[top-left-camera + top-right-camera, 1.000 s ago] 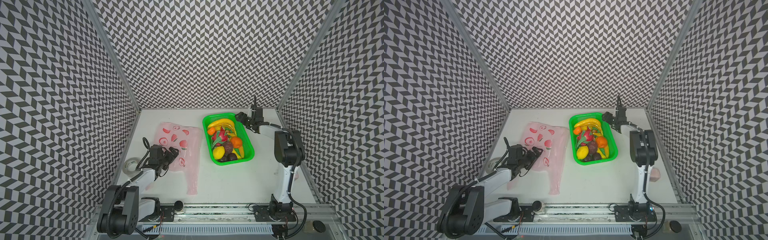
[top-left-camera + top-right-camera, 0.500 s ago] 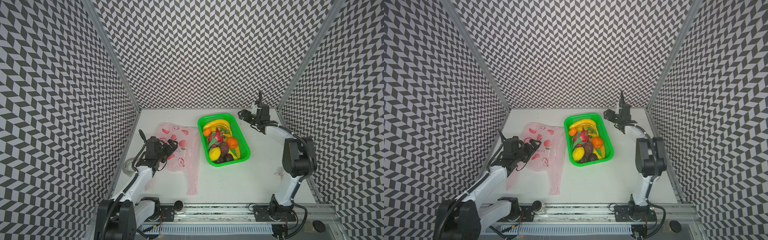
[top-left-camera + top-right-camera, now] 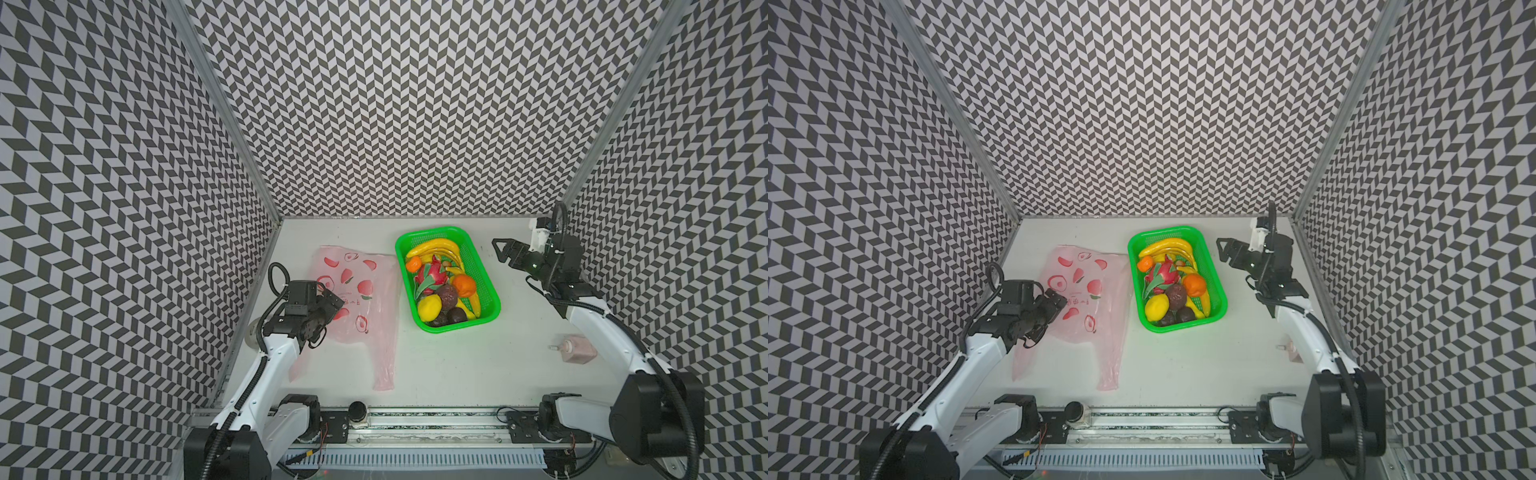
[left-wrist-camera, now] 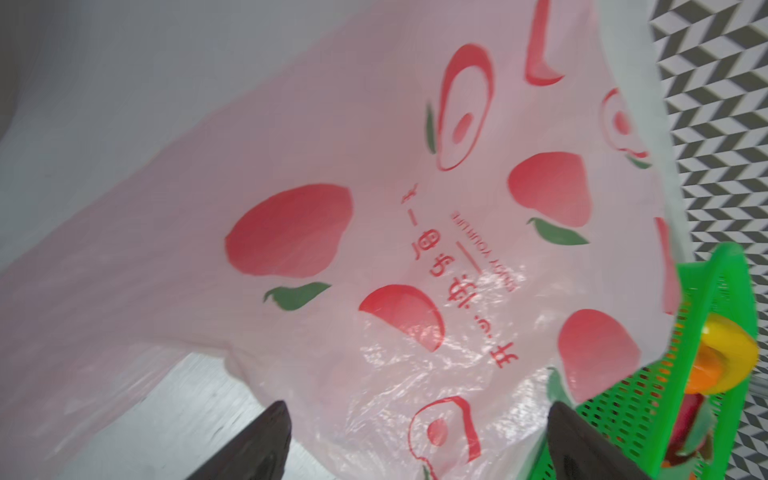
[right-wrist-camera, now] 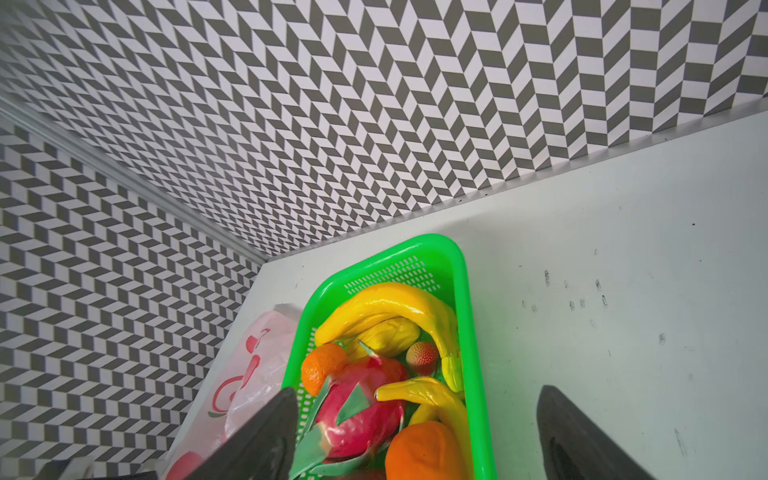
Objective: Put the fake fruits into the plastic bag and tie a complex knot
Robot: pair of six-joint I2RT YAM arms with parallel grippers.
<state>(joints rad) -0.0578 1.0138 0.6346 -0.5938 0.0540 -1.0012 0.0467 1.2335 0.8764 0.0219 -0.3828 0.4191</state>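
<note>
A white desk [image 3: 457,365] is enclosed on the left, far and right sides by tall walls [image 3: 415,104] covered in a black-and-white chevron pattern. A bright green plastic mesh basket [image 3: 482,274] stands on the desk right of centre, toward the far wall. A small pink pump bottle [image 3: 575,350] lies near the right wall, and a metal rail [image 3: 415,419] runs along the near edge.

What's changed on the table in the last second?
The green basket slid slightly left toward the plastic bag; the right gripper, open, drew away from its rim. The left gripper, open, shifted slightly left over the bag. Nothing grasped; fake fruits stay in the basket.
</note>
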